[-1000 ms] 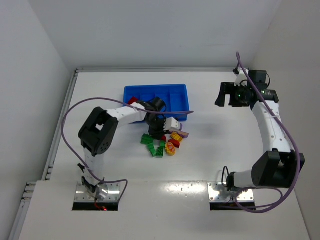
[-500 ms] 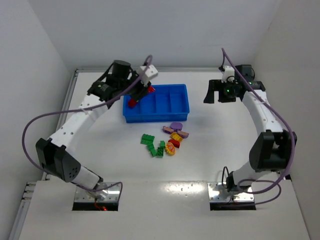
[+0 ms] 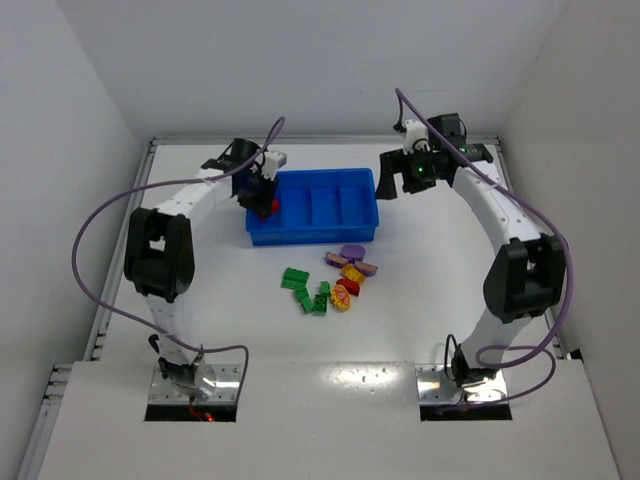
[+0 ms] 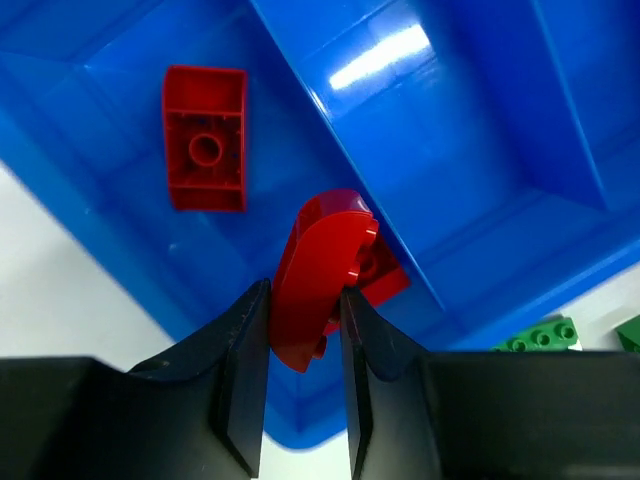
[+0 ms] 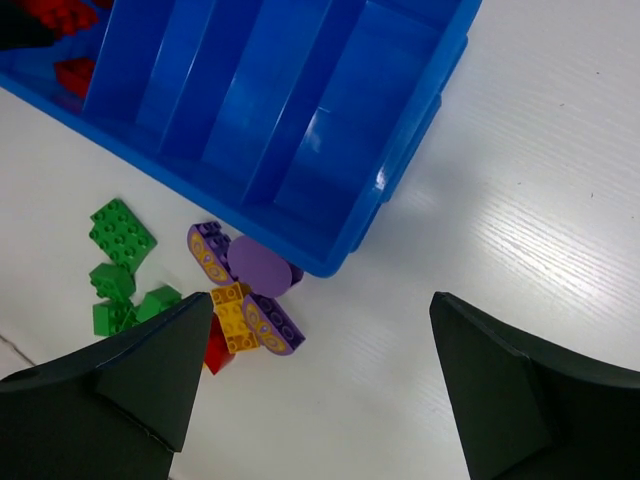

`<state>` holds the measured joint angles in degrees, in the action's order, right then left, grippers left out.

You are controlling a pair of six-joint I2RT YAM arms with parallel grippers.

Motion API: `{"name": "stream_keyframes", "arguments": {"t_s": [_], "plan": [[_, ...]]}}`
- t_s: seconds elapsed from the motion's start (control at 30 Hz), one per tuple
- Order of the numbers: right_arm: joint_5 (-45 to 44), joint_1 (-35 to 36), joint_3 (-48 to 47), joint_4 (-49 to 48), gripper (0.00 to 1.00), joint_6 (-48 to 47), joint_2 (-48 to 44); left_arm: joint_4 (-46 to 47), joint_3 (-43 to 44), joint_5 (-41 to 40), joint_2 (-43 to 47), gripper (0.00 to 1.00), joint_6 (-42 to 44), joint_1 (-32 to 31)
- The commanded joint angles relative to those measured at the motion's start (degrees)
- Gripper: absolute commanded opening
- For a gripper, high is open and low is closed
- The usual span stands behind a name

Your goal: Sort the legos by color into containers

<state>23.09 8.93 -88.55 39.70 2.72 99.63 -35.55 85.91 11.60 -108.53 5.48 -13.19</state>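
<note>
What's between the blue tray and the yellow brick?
A round purple brick lies between the blue tray and the yellow brick, near the tray's corner. The right wrist view shows it.

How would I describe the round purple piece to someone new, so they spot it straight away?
Find the blue tray; a heap of bricks lies on its near side, by its right end. The round purple piece is the one closest to the tray. It alone is a plain flat disc; the purple bricks beside it are oblong with yellow markings.
</note>
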Motion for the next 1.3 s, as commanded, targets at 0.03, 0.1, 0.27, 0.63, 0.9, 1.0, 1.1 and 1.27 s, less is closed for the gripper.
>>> {"name": "stream_keyframes", "arguments": {"t_s": [0.03,0.1,0.27,0.63,0.9,1.0,1.1,1.27], "plan": [[-0.50,1.27,-0.66,-0.06,0.90,-2.11,-0.67,0.83,5.58,2.81,-0.98,0.36,-1.08,1.41],[-0.50,1.97,0.04,-0.06,0.92,-4.73,-1.20,0.83,5.59,3.34,-1.77,0.51,-0.47,1.41],[1.61,5.21,4.26,2.13,0.92,-12.64,-3.74,4.95,4.98,5.37,1.99,0.57,-1.86,2.56],[-1.73,17.70,26.32,2.84,0.58,-32.95,-14.56,13.67,-0.47,-7.10,20.81,0.83,-9.52,4.23],[-7.70,23.23,38.10,2.31,0.36,-40.16,-18.95,12.61,-9.88,-8.95,28.90,0.83,-9.00,4.23],[-8.94,24.12,37.41,5.81,0.36,-40.16,-15.88,12.61,-11.28,-9.48,29.96,0.83,-8.99,4.23],[-9.64,25.52,36.08,5.30,0.37,-38.76,-14.30,12.61,-11.90,-10.01,29.96,0.83,-8.46,4.23],[-10.87,28.25,32.66,5.30,0.42,-36.04,-8.33,13.23,-12.96,-10.01,29.96,0.83,-7.94,4.75]]}}
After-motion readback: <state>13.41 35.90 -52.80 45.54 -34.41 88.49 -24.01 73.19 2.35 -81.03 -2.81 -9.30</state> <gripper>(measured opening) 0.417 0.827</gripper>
